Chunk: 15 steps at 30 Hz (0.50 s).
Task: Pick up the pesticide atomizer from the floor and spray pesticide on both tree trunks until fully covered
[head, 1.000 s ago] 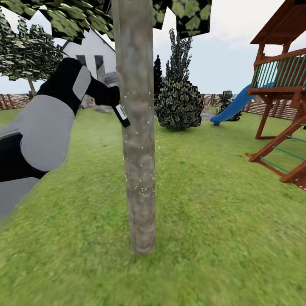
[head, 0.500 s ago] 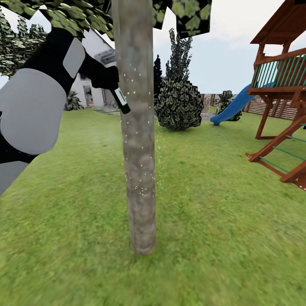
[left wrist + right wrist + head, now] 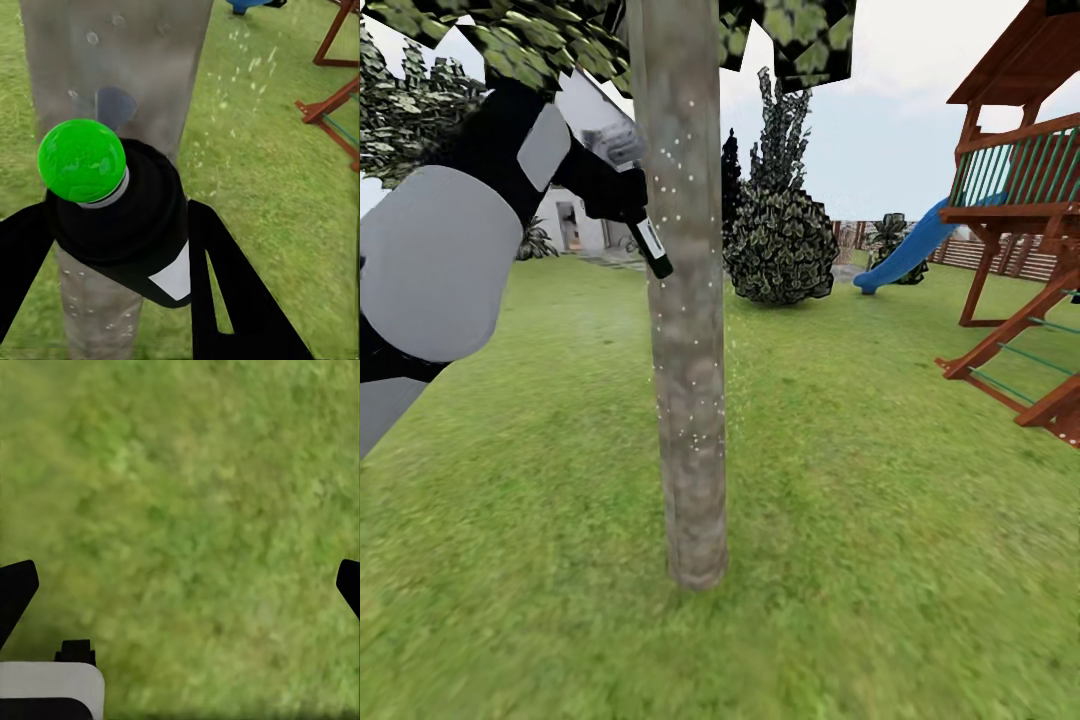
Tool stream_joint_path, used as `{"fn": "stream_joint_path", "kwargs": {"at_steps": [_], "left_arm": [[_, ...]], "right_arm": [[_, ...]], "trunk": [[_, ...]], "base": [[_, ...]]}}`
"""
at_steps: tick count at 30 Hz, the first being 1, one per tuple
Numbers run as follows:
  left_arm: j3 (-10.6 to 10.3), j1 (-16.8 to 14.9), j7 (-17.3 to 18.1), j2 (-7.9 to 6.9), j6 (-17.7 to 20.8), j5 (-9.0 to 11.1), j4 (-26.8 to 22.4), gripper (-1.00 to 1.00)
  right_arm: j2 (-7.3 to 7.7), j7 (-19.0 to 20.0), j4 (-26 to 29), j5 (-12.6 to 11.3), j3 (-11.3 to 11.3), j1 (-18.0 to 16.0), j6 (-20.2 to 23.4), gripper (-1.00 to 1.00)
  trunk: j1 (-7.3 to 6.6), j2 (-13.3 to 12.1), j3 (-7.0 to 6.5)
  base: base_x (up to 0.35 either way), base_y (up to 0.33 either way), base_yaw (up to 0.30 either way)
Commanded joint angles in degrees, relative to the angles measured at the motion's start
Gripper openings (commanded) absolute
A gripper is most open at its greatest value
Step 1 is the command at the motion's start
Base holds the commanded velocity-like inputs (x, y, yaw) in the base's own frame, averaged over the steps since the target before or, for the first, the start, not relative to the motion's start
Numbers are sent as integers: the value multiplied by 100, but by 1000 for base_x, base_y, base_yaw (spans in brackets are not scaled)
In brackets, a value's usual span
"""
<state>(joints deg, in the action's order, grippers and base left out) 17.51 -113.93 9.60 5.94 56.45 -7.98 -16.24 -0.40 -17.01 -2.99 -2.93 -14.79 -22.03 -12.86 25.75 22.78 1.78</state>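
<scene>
Atomizer [image 3: 648, 240] inside left claw [image 3: 112, 247]

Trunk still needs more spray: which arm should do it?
Left. Its gripper already holds the atomizer right beside the trunk. The right gripper is open, empty, facing grass.

The left arm [image 3: 450, 260] wears rounded pale grey shells over black joints, ending in black fingers [image 3: 225, 300].
</scene>
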Motion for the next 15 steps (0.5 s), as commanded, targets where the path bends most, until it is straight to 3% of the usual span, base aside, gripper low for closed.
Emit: {"fn": "stream_joint_path", "kwargs": {"at_steps": [1,3,6,9,15], "left_arm": [[38,-7,23,3,1,-65,268,-100],[40,-7,13,3,-84,-69,716,-100],[42,-2,7,4,-595,-78,1333,-100],[42,12,7,4,-706,-81,1429,-100],[17,76,-11,-217,-731,-114,1423,-100]], "right_arm": [[-4,-13,-26,-31,-41,-12,-41,100],[-4,-13,-26,-31,-41,-12,-42,100],[-4,-13,-26,-27,-41,-12,-42,100],[-4,-13,-26,-30,-40,-12,-43,100],[-3,-13,-26,-30,-40,-12,-41,100]], "trunk": [[3,14,13],[3,14,13],[3,14,13],[3,14,13],[3,14,13]], "base": [[-21,0,0],[-11,0,0],[-3,0,0],[0,0,0],[0,0,0]]}}
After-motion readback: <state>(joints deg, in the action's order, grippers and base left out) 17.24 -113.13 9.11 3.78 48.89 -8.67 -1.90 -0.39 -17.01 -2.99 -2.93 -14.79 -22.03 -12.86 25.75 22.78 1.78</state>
